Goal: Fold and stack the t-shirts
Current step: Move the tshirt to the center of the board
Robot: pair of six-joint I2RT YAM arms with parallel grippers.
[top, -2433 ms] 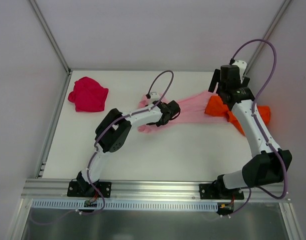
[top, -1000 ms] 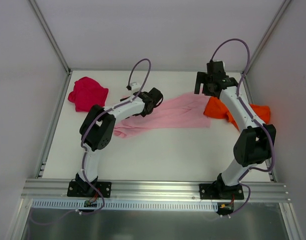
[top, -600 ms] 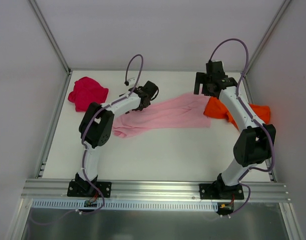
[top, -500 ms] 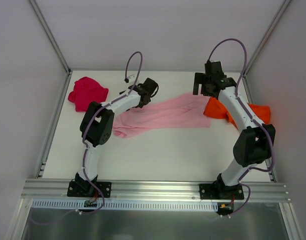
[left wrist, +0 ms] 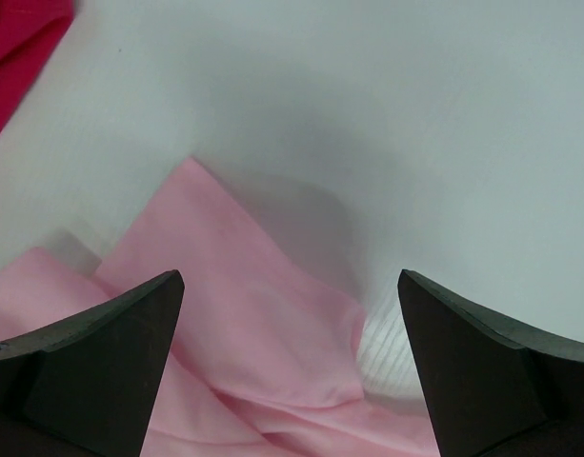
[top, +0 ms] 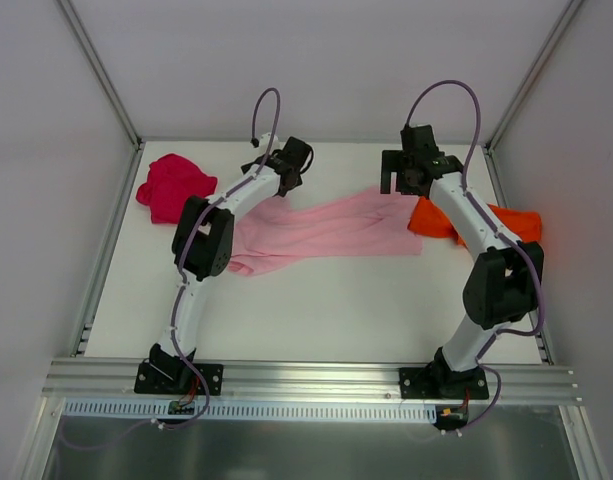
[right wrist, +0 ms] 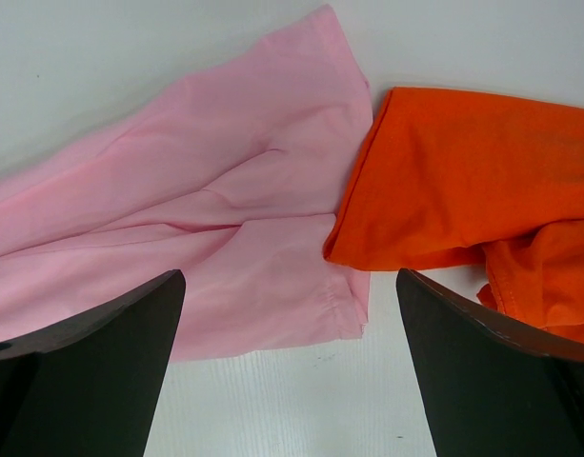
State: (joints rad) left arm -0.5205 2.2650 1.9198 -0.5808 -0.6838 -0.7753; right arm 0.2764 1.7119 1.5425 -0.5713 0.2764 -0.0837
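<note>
On the tabletop [top: 336, 310] a rumpled pink t-shirt [top: 326, 225] stretches beneath the left end effector [left wrist: 290, 278] and right end effector [right wrist: 290, 276], both spread apart and empty; the orange t-shirt [right wrist: 463, 181] touching its edge under the right one could get pinched along with it.

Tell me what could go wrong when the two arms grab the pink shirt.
1. The orange t-shirt has its edge lying against the pink t-shirt, right below the open right gripper; a pinch there may catch both garments.
2. Under the open left gripper the pink cloth is creased and layered, so it might pick up one layer only and the fold could come out crooked.
</note>
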